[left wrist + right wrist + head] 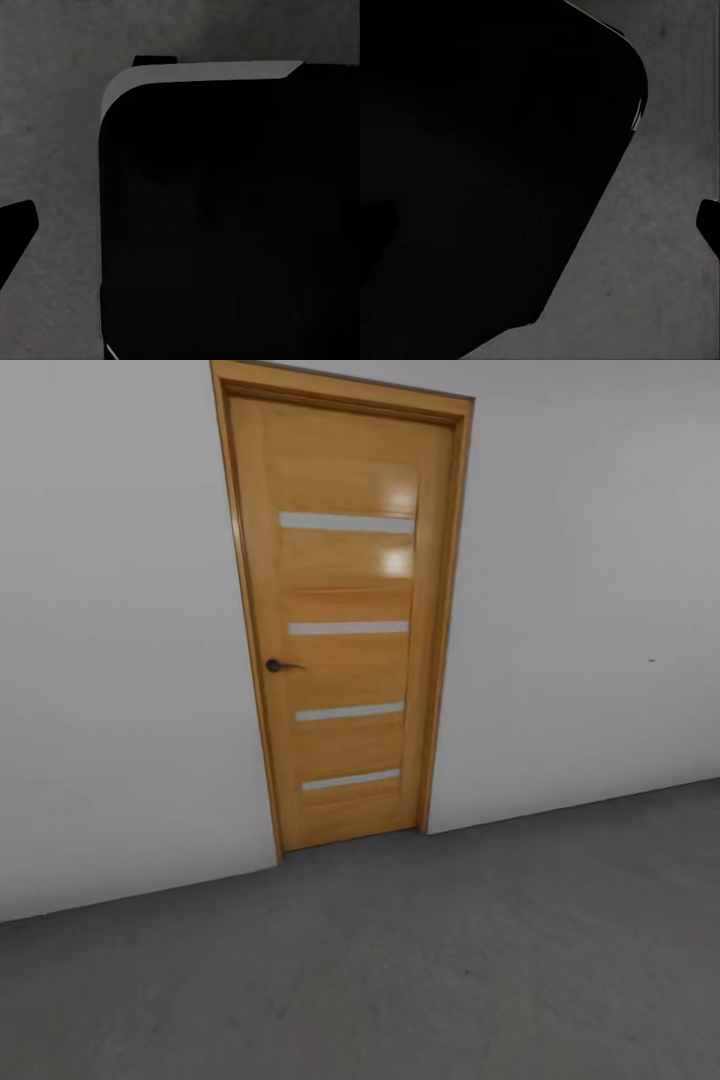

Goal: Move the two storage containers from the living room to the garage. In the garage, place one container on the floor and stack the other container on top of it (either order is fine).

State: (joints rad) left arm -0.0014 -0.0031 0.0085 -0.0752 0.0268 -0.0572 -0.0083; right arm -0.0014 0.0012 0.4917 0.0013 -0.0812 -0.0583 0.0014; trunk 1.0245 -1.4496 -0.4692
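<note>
a: one wall (pixel 110 660), plain white-grey, spans the head view; what lies below it?
b: the floor (pixel 450 960), dark grey and speckled, meets the wall along a line that slopes up toward the right. this matches the garage.
a: next item by size?
b: a wooden door (pixel 345 630), closed, set in the wall inside a matching frame. four pale horizontal strips run down its panel. a dark lever handle (pixel 280 665) sits at its left edge, about mid-height.
a: report the left wrist view.
b: a large black rounded body (pixel 225 225) with a light grey edge at one side, above the same grey floor (pixel 52 135). a dark pointed shape (pixel 15 232) enters from the frame edge.
a: right wrist view?
b: a similar black mass (pixel 480 165) over grey floor (pixel 660 262); a small dark piece (pixel 711 221) at the frame edge.
a: jaw state, both grippers?
b: cannot tell for either; the fingers are not identifiable.
a: container location?
b: cannot tell from these views.
</note>
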